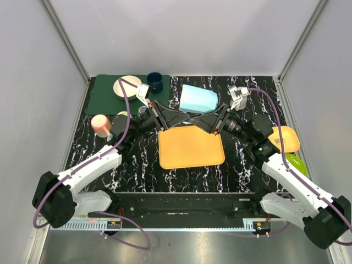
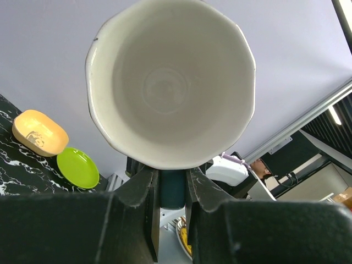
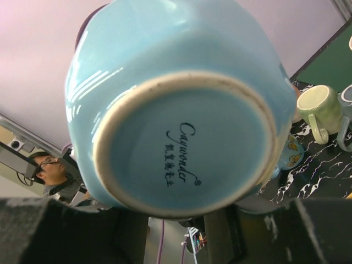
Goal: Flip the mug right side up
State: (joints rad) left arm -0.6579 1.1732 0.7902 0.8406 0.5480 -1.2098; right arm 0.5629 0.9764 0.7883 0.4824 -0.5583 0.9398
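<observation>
Well, my left gripper (image 1: pixel 186 117) is clamped tight on the handle (image 2: pixel 172 190) of the light-blue mug (image 1: pixel 198 99). The mug lies on its side just above those fingertips, its white mouth facing straight back along my left fingers (image 2: pixel 137 220). Its base, ringed with an unglazed rim and printed with a small script mark, faces my right gripper (image 3: pixel 176 220) from the opposite side. My right fingers (image 3: pixel 264 231) stand apart with a gap between them, close under the base's lower edge, but I cannot tell whether they are pressing the mug or only next to it. An orange tray (image 1: pixel 190 147) lies below both pairs of fingertips. Beyond my left fingers, off to one side, are a yellow dish (image 2: pixel 39 132) and a green plate (image 2: pixel 80 166).
</observation>
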